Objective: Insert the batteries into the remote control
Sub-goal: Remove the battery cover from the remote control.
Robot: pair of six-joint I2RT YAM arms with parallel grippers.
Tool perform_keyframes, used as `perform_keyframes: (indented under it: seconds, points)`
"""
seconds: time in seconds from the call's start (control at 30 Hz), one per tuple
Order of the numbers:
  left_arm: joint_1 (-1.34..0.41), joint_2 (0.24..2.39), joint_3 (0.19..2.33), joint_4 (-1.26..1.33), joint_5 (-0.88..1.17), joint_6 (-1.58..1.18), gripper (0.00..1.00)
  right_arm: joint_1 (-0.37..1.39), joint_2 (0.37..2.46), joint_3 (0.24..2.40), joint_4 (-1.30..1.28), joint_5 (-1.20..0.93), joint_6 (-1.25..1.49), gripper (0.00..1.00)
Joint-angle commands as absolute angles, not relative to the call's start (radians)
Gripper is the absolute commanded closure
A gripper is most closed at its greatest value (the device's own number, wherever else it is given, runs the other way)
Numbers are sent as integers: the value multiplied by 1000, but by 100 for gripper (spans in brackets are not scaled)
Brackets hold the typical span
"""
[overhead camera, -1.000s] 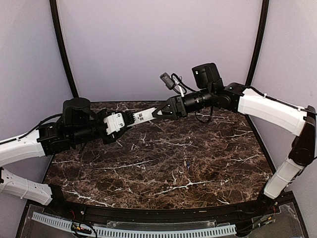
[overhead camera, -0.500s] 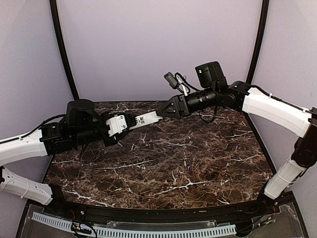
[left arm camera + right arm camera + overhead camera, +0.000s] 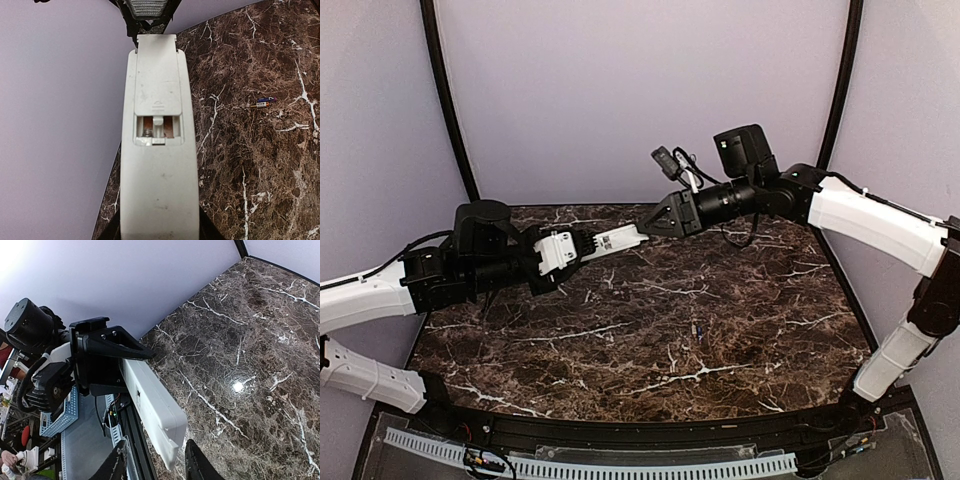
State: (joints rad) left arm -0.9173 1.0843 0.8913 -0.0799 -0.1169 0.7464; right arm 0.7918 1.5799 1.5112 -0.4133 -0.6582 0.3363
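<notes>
My left gripper (image 3: 582,243) is shut on the white remote control (image 3: 615,238) and holds it in the air, pointing right. In the left wrist view the remote (image 3: 159,185) shows its back; the battery cover (image 3: 157,75) is slid partway out and the recess (image 3: 157,127) shows bare spring contacts. My right gripper (image 3: 648,226) is open, its fingers (image 3: 197,465) on either side of the remote's far end (image 3: 165,425), apart from it. The batteries (image 3: 263,102) lie together on the table, seen small in the top view (image 3: 697,328).
The dark marble table (image 3: 740,330) ends at a black rim in front and purple walls (image 3: 640,90) behind and at the sides. A perforated white cable rail (image 3: 590,462) runs along the near edge.
My right gripper has narrowed its opening at the remote's far end. The left arm has shifted slightly right. Almost nothing moved in the last half second.
</notes>
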Motion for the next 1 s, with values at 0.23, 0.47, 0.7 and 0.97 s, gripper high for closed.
perform_keyframes:
  seconds: [0.23, 0.47, 0.7, 0.97]
  points:
    - [-918, 1072, 907, -81, -109, 738, 100, 787, 1619, 1509, -397, -668, 340, 70]
    - [-918, 1077, 908, -81, -111, 741, 100, 787, 1630, 1520, -386, -717, 352, 87]
    - [-918, 1076, 908, -80, -125, 743, 100, 784, 1637, 1526, -397, -753, 358, 100]
    - [-919, 1077, 891, -94, -168, 745, 100, 780, 1603, 1545, -389, -839, 357, 100]
